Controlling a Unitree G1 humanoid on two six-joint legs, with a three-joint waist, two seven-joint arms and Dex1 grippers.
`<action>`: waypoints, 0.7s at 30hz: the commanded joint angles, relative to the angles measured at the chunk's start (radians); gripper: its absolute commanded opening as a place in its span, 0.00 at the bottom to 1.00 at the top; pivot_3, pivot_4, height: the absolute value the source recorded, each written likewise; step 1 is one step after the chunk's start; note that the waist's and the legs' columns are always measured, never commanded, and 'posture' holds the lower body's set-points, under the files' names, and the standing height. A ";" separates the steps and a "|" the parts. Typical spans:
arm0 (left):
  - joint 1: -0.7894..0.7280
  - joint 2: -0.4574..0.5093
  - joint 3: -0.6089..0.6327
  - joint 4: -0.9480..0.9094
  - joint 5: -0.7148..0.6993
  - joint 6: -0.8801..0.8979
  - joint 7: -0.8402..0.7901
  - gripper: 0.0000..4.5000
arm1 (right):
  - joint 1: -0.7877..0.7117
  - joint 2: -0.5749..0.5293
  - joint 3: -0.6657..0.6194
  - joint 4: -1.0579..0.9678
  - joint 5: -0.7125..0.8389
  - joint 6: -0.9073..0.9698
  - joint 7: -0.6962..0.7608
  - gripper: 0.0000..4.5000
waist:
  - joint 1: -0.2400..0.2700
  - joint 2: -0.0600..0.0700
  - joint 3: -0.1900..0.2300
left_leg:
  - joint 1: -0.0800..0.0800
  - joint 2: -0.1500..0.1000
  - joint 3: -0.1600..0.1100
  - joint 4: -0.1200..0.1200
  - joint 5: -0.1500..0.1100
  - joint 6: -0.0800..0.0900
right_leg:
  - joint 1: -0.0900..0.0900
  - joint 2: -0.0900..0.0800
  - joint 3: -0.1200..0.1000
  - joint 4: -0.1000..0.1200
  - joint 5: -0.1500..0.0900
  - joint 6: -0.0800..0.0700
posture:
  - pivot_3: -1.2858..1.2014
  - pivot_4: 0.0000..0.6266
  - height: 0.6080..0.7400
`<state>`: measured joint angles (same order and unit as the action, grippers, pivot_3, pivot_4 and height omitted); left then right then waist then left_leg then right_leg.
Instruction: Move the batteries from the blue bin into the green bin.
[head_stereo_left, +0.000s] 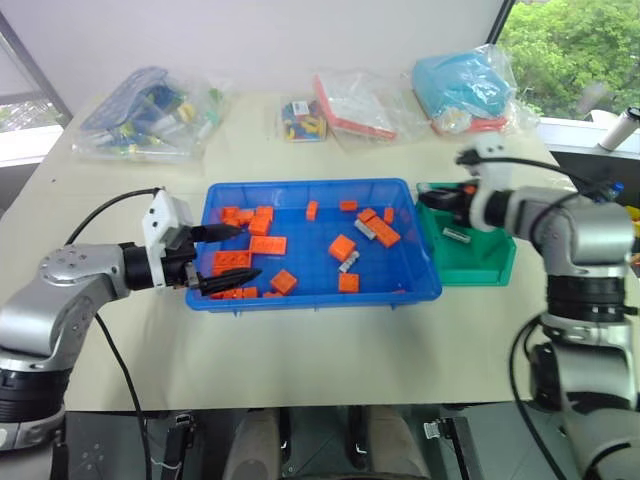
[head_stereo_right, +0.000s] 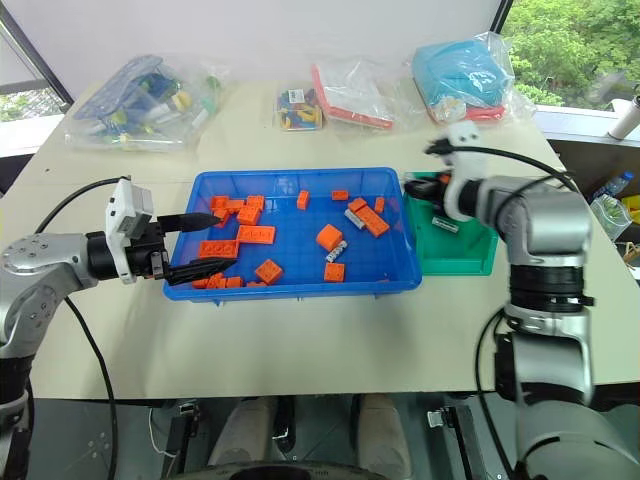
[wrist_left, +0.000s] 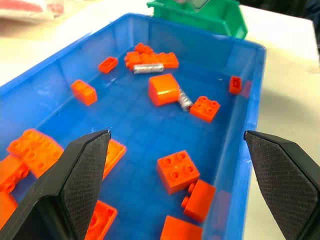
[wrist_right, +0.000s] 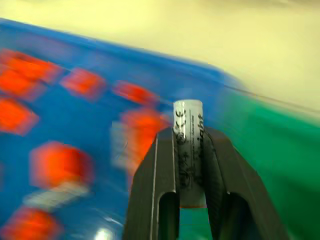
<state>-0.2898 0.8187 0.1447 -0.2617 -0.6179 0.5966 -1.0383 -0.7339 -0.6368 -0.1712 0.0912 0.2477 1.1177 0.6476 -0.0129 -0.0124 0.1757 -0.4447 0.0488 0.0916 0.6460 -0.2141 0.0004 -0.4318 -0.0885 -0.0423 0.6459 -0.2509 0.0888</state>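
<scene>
Right gripper (wrist_right: 190, 165) clamped on one battery (wrist_right: 188, 145), held upright between the fingers, poised over the green bin (head_stereo_left: 480, 262) at its wall next to the blue bin (head_stereo_left: 300, 292). Left gripper (head_stereo_left: 228, 254) spread wide at the blue bin's left end, one finger inside, one at the near rim, nothing held.

Risks: release too near the shared wall, dropping the battery back among the orange bricks (head_stereo_left: 343, 247); short grip on a smooth cylinder, possible slip.

Count: one battery held; one already in green bin (head_stereo_left: 457, 235); two remaining in blue bin (wrist_left: 148, 68), (wrist_left: 185, 100), possibly more hidden under bricks. Bricks roughly twenty. Bins: two.
</scene>
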 joint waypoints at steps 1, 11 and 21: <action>-0.025 0.000 0.006 0.009 0.025 -0.051 -0.001 1.00 | 0.033 -0.048 -0.018 -0.004 -0.007 -0.089 -0.004 0.02 | -0.005 0.000 0.000 | 0.000 0.000 0.000 0.000 0.000 0.000 | 0.000 0.000 0.000 0.000 0.000 0.000 | 0.52 0.24 0.97; -0.029 0.027 0.035 0.028 0.032 -0.064 -0.004 1.00 | 0.104 -0.056 0.041 -0.062 -0.008 -0.207 -0.007 0.83 | 0.001 0.001 0.000 | 0.000 0.001 0.000 0.000 0.000 0.000 | 0.000 0.001 0.001 0.000 0.000 0.000 | 0.52 0.24 0.97; 0.002 0.045 0.045 -0.057 0.006 -0.013 0.021 1.00 | 0.035 -0.203 0.285 -0.309 0.089 -0.390 0.448 0.93 | -0.008 0.001 0.001 | 0.001 0.003 -0.004 0.000 0.000 0.000 | 0.000 0.004 0.002 0.000 0.000 0.000 | 0.52 0.24 0.97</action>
<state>-0.2884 0.8446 0.1516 -0.2911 -0.6004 0.5816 -1.0204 -0.6655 -0.8172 0.0765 -0.1876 0.3272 0.7704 1.0197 -0.0211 -0.0116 0.1764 -0.4434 0.0514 0.0878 0.6460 -0.2142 0.0007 -0.4321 -0.0847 -0.0405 0.6462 -0.2510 0.0889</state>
